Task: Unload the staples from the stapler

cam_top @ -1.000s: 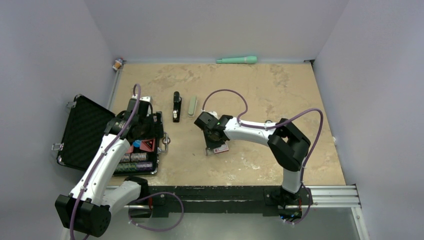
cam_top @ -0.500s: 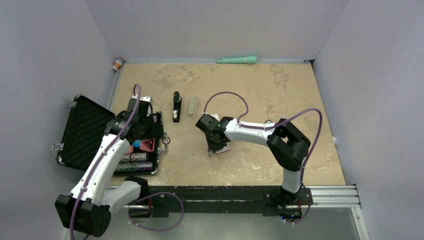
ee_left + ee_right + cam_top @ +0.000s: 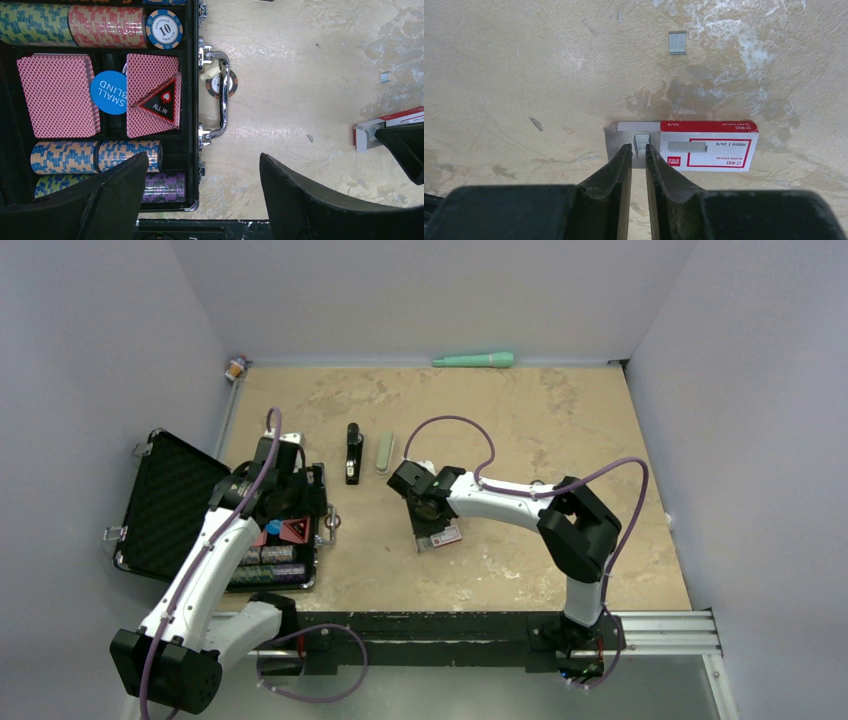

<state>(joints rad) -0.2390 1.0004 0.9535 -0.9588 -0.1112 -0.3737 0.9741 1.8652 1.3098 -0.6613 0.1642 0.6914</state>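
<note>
The black stapler point(image 3: 353, 452) lies on the table at the back left, a short way from both grippers. In the right wrist view my right gripper point(image 3: 639, 146) points at the open grey tray of the red-and-white staple box point(image 3: 708, 146). Its jaws stand a narrow gap apart. A short grey strip of staples point(image 3: 642, 141) rests in that tray right at the fingertips. Another small strip of staples point(image 3: 677, 42) lies loose on the table beyond the box. My left gripper point(image 3: 203, 156) hangs wide open and empty over the corner of the poker case point(image 3: 190, 150).
A pale green flat oblong piece point(image 3: 385, 452) lies beside the stapler. The open black poker case point(image 3: 180, 502) holds chips and cards at the left. One loose chip point(image 3: 221, 84) sits under the case handle. A green tube point(image 3: 474, 359) lies against the back wall.
The right jaws were pressed together and have parted slightly, with the staples now resting in the box tray. The right wrist shifted a little. The left arm has not moved.
</note>
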